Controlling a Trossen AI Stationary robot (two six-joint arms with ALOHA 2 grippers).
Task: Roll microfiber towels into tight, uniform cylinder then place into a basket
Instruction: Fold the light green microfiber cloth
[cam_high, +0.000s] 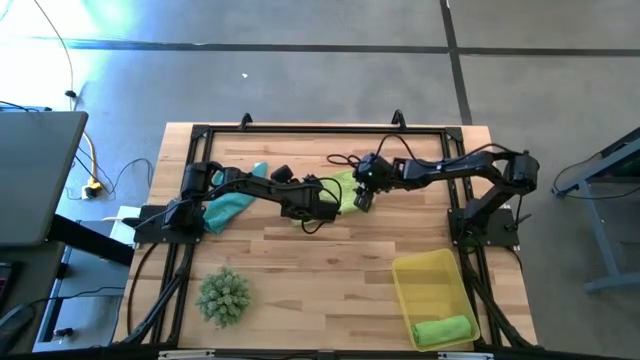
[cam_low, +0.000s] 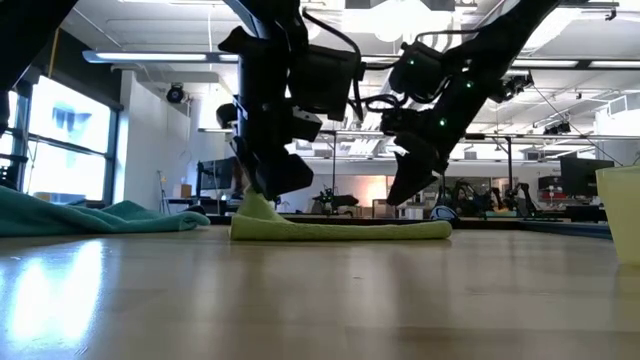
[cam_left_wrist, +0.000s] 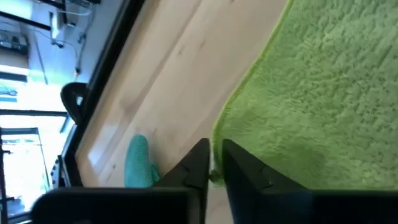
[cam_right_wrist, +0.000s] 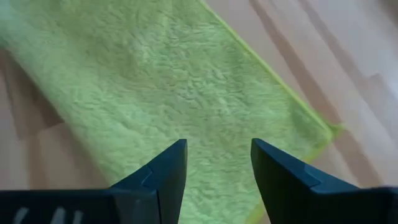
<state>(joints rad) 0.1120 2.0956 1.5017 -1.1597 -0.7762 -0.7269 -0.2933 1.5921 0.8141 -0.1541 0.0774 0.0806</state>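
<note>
In the middle of the bench, a bit toward the far edge, a pale yellow-green towel (cam_high: 345, 192) lies spread out flat, and both arms are bunched up over it. The left gripper (cam_left_wrist: 214, 163) is down at the towel's left end with its fingers nearly together, pinching the towel's edge; in the low view that end is pulled up into a little peak under the gripper. The right gripper (cam_right_wrist: 217, 163) hangs just above the towel's right part, jaws spread apart with nothing between them, only fuzzy cloth underneath. In the low view its tips look lifted clear of the cloth.

The teal towel (cam_high: 228, 203) is loose and crumpled near the left edge of the bench, partly under the left arm, well apart from the flat one. You can see a bit of it in the left wrist view too.

The basket (cam_high: 432, 290) sits at the near right corner of the bench, and there's already one bright green rolled towel (cam_high: 443, 328) lying across its near end as a short cylinder.

A spiky green plant ball (cam_high: 223, 296) is parked near the near left corner, away from everything else. A laptop (cam_high: 35, 180) sits off the bench on the left side.
</note>
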